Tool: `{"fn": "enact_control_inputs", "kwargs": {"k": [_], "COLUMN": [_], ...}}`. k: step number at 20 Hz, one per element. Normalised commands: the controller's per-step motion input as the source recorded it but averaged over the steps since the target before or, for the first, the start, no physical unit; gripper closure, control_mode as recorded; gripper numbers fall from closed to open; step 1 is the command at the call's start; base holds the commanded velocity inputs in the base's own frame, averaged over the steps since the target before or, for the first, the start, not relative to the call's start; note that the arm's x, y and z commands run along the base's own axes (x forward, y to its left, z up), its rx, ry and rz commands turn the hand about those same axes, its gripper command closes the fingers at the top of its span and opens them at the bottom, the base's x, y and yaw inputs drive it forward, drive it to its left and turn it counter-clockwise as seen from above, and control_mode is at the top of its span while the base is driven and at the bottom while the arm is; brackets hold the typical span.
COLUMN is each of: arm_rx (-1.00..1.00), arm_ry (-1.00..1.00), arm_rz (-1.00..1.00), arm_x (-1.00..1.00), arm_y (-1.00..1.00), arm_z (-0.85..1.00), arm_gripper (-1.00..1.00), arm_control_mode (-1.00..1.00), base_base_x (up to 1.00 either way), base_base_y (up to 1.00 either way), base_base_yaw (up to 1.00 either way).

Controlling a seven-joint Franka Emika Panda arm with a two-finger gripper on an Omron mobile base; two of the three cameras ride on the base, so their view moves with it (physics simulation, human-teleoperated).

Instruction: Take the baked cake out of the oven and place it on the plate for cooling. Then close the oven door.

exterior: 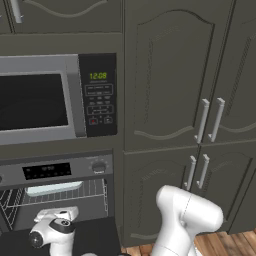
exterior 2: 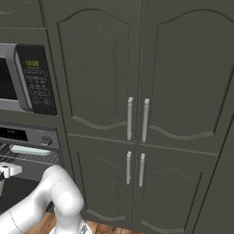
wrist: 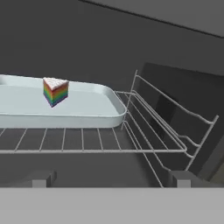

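One rainbow-layered cake wedge on pale blue rimmed tray | tray on silver wire rack inside open dark oven | fingers spread open, empty, facing rack | silver-framed microwave above

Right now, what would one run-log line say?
oven: door open | cake: on tray, on rack | gripper: open, empty, facing rack

Kitchen: built-in oven, microwave above, tall dark cabinets.
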Motion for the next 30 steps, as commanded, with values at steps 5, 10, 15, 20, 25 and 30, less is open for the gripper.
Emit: {"fn": "enact_control_inputs", "kwargs": {"k": [5,10,15,20,25,30], "arm_rx": [0.09,0.12,0.04,0.07,0.05,0.00], "arm_ry": [-0.08,-0.04,-0.03,-0.06,-0.10,-0.12], "arm_rz": [0.00,-0.03,-0.02,-0.06,-0.03,0.00], "arm_x": [0.23,0.33,0.05,0.19,0.15,0.01], "arm_y": [0.00,0.00,0.19,0.23,0.13,0.18], "arm_z": [-0.01,-0.11,-0.36,-0.27,-0.13,-0.35], "arm_gripper": [-1.00,-1.00,-1.00,-1.00,-1.00,-1.00], "arm_control_mode": [-1.00,-1.00,-1.00,-1.00,-1.00,-1.00], "base_base_x": [0.00,0.00,0.00,0.00,0.00,0.00], "base_base_y": [0.00,0.00,0.00,0.00,0.00,0.00], "base_base_yaw": [0.00,0.00,0.00,0.00,0.00,0.00]}}
